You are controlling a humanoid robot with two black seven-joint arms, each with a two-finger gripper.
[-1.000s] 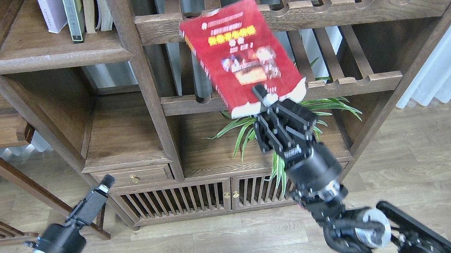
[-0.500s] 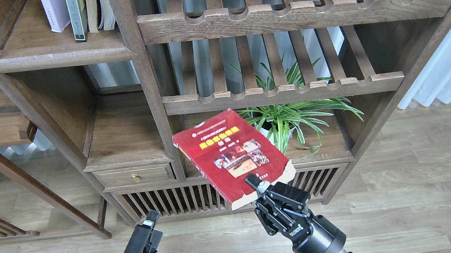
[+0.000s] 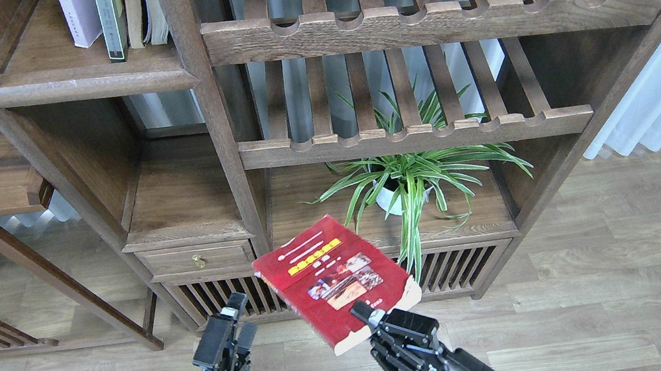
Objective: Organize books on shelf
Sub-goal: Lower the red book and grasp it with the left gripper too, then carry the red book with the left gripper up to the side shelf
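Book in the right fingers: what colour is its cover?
Dark red book, with a yellow title and small photos, clearest in the head view.

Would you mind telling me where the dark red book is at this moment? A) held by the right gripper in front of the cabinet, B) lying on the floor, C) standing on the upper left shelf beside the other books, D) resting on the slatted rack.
A: the right gripper is clamped on the near corner of the dark red book, holding it in the air before the low cabinet.
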